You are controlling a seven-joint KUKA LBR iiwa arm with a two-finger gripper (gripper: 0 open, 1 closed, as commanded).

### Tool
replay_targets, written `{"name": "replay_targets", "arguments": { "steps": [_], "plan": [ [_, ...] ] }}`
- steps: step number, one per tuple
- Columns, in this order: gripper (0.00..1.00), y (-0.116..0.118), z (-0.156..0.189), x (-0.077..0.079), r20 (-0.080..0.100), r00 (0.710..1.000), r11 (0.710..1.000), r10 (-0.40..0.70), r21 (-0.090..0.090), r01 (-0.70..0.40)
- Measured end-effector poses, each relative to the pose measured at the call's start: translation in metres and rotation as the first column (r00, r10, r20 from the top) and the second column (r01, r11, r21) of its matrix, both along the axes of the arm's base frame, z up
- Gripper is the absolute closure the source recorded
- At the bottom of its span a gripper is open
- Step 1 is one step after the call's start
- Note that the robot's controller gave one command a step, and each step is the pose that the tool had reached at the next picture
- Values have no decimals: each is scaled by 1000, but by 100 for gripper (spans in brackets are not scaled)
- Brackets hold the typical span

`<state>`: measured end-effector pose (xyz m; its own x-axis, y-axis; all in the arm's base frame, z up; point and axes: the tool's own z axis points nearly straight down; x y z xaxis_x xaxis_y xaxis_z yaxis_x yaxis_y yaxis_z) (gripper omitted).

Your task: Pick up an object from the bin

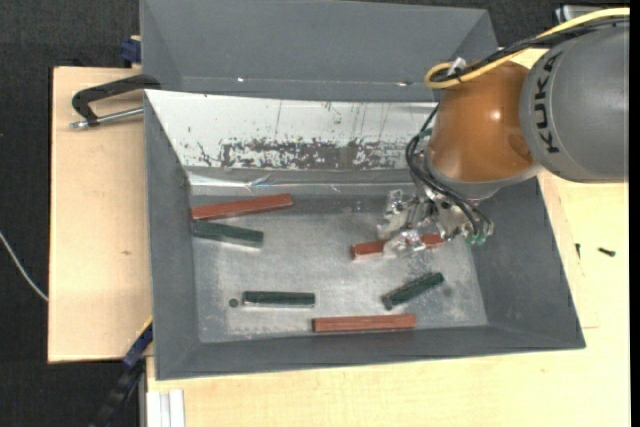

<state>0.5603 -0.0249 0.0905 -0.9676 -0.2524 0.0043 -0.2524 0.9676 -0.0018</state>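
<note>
Camera view, slim red-brown bar (367, 250), mid-right of bin (166, 245)

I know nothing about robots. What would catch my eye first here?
The arm's orange cover bulges in from the right, and below it the gripper hangs low over a short red stick right of the middle of the bin. Nearby lie a green stick and, by the near wall, a long red stick. A few more sticks lie apart to the left.
</note>
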Motion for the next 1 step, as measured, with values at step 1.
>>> {"name": "replay_targets", "arguments": {
  "steps": [1],
  "plan": [
    [100, 5, 120, 15, 10, 1000, 1000, 26, 4, -26]
  ]
}}
